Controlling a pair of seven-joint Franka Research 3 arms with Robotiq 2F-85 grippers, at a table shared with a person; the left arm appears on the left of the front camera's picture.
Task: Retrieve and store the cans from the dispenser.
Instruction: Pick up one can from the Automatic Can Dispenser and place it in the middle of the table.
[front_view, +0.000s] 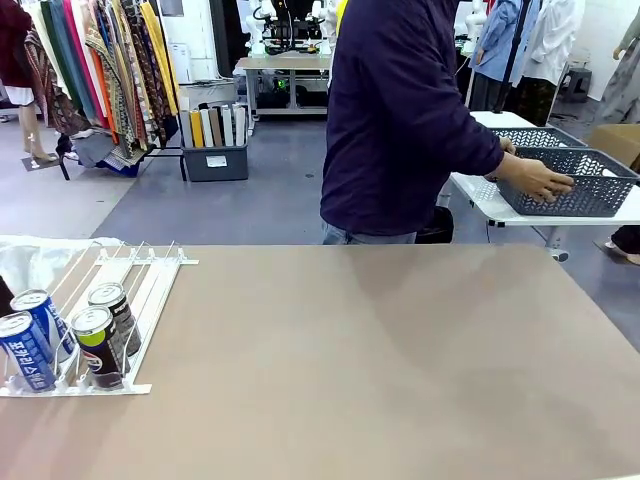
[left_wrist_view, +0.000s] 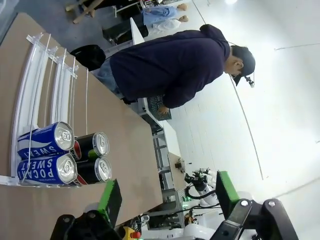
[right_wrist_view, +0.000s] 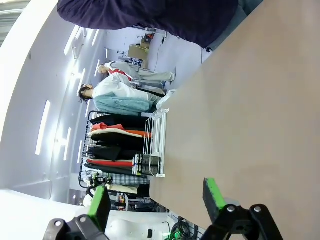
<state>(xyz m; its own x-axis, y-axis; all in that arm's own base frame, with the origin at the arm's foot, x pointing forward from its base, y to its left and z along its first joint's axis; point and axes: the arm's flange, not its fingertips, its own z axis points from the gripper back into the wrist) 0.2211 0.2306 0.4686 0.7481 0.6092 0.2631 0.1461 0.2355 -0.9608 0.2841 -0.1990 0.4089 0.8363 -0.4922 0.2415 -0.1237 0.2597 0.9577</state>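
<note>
At the wrist cameras' bottom edge, the left gripper (left_wrist_view: 167, 192) and right gripper (right_wrist_view: 155, 197) both gape wide, green pads bare, gripping nothing. On the smooth tan table's (front_view: 380, 360) near left corner, the flat white wire-rail dispenser (front_view: 120, 389) holds four slim silver-topped cylinders at its front lip: two blue-and-white cans (front_view: 28, 352) and two glossy black cans (front_view: 98, 350). Beyond the far edge, a person's hand (front_view: 540, 180) rests on a dark grey lattice basket (front_view: 590, 195).

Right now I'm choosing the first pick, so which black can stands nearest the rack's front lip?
The black can in the front row, beside the front blue can. The other black can stands behind it, farther up the rack.
</note>
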